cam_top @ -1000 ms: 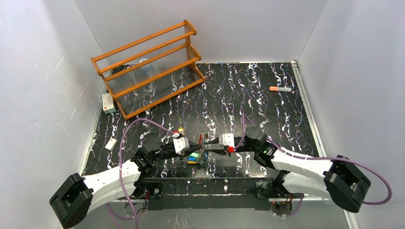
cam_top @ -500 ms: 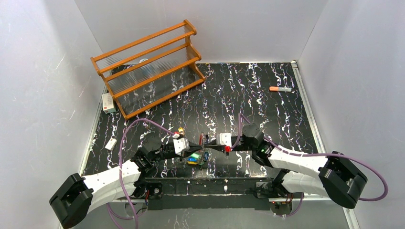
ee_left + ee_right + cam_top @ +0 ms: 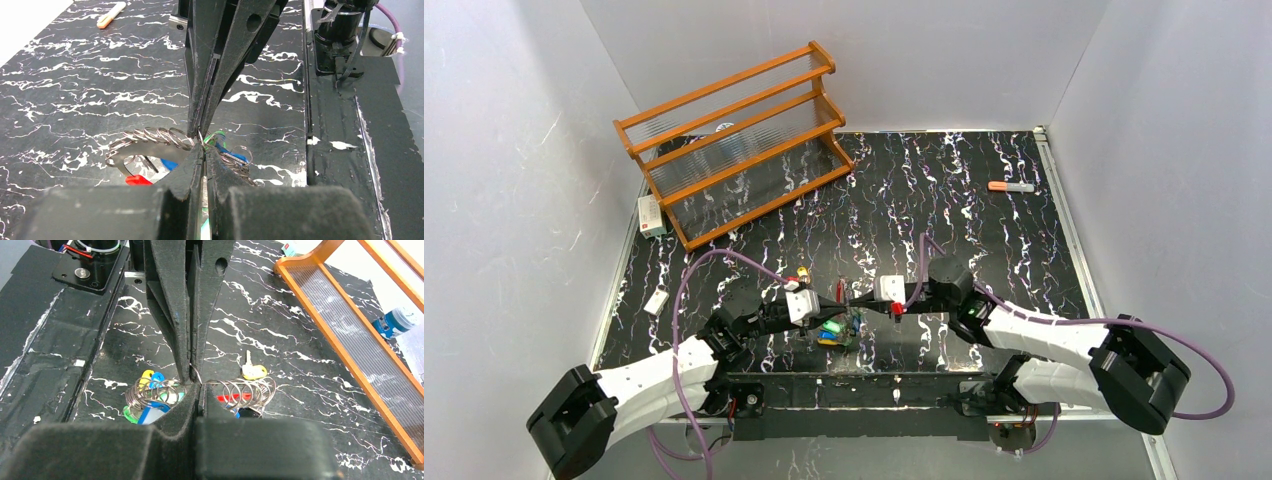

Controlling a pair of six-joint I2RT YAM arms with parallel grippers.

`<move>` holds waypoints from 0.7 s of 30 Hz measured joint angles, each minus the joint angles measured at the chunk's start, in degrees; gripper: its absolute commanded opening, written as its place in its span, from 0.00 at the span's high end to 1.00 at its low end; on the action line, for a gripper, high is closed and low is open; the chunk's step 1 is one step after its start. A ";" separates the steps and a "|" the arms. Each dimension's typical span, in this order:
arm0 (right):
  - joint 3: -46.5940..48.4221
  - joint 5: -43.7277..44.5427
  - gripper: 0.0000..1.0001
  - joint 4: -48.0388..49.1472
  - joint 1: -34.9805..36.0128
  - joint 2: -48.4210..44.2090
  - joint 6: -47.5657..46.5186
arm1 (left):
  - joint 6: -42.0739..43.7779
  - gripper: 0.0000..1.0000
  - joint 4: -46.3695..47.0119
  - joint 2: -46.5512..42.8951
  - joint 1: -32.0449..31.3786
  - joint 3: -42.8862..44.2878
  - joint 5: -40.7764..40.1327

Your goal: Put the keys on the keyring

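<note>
The keyring (image 3: pixel 150 136) is a thin wire hung with several small metal rings; it hovers well above the black mat near the front edge, and a red piece (image 3: pixel 235 398) shows under it. Blue (image 3: pixel 150 412), green (image 3: pixel 129 412) and yellow (image 3: pixel 146 375) tagged keys hang in a bunch on it. A loose yellow-headed key (image 3: pixel 253 371) lies on the mat beside it. My left gripper (image 3: pixel 204 148) and right gripper (image 3: pixel 198 388) meet tip to tip, both shut on the keyring's wire at the same spot (image 3: pixel 844 303).
A wooden rack (image 3: pixel 734 140) stands at the back left with a blue-capped bottle (image 3: pixel 397 322) behind it. An orange-capped marker (image 3: pixel 1010 186) lies at the back right. A white box (image 3: pixel 652 215) and a small white piece (image 3: pixel 656 301) lie along the left edge.
My right gripper, already at the left gripper's tips, has closed on the wire. The left gripper has held its grip, barely moving.
</note>
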 measured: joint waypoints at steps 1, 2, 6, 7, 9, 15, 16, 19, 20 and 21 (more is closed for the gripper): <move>0.39 0.09 0.99 -0.72 0.00 0.00 -0.22 | 0.00 0.88 -0.04 -0.11 0.00 0.00 -0.22; 0.90 0.24 0.99 -1.68 0.00 -0.02 -0.50 | -0.02 0.77 -0.07 -0.22 0.00 0.00 -0.55; 3.78 2.27 0.99 -9.14 0.04 -0.02 -2.16 | -0.76 0.57 1.64 -0.92 -0.07 0.00 -2.45; 4.79 3.23 0.99 -11.89 0.07 -0.02 -2.47 | -1.11 0.55 2.14 -1.20 -0.07 0.00 -3.45; 6.82 5.14 0.99 -17.18 0.07 -0.02 -2.75 | -1.55 0.54 3.06 -1.36 -0.11 -0.02 -5.35; 13.31 11.13 0.99 -30.97 0.07 2.67 -1.62 | -1.18 0.54 4.04 0.61 -0.11 -0.50 -8.61; 13.73 12.07 0.99 -32.65 0.07 3.19 -1.25 | -0.87 0.55 4.20 1.66 -0.11 -0.50 -8.70; 14.49 14.71 0.99 -37.16 0.07 4.92 0.20 | 0.33 0.57 4.26 5.31 -0.11 -0.48 -8.70; 14.82 15.65 0.99 -38.69 0.07 5.70 0.68 | 0.85 0.59 4.26 6.75 -0.11 -0.42 -8.63; 15.23 16.63 0.99 -40.33 0.07 6.58 1.29 | 1.36 0.59 4.20 8.22 -0.11 -0.31 -8.50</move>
